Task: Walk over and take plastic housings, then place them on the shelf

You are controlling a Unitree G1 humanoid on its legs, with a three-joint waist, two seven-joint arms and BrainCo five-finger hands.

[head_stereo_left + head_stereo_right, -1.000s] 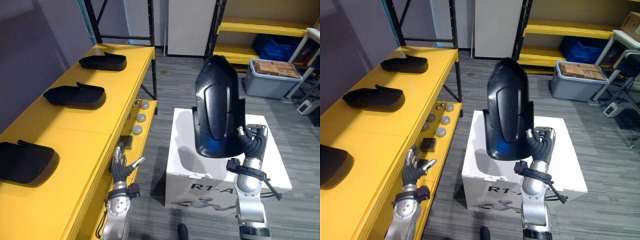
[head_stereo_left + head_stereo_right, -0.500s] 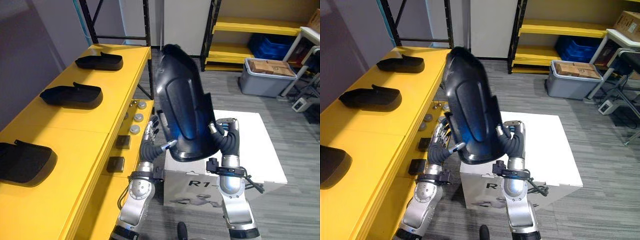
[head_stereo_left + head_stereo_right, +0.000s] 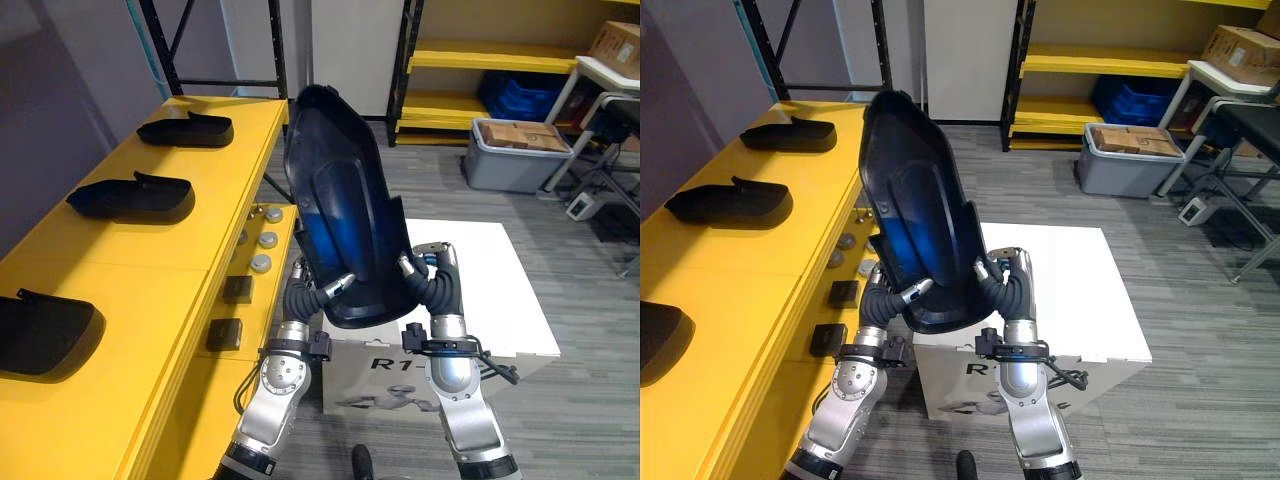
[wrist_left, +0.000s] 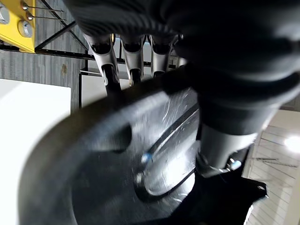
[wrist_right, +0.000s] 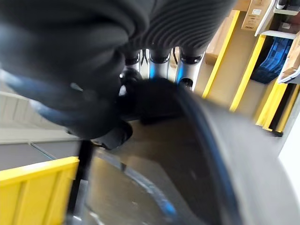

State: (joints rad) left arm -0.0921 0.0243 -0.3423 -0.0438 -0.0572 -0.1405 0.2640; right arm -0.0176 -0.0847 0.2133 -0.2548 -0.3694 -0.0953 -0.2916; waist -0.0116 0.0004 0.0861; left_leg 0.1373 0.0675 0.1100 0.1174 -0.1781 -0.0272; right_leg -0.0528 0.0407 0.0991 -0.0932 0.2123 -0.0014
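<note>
Joining the right hand, the left hand (image 3: 301, 292) has come up from beside the yellow shelf (image 3: 150, 275) and now grips the black plastic housing (image 3: 345, 210). The carry is thus two-handed and, I judge, ready for placing near the other housings (image 3: 128, 198) lying there. The left fingers (image 4: 107, 58) hook behind the lower edge, with the thumb in front. The right hand (image 3: 432, 282) holds the opposite edge, fingers curled round it, above the white box (image 3: 495, 290).
</note>
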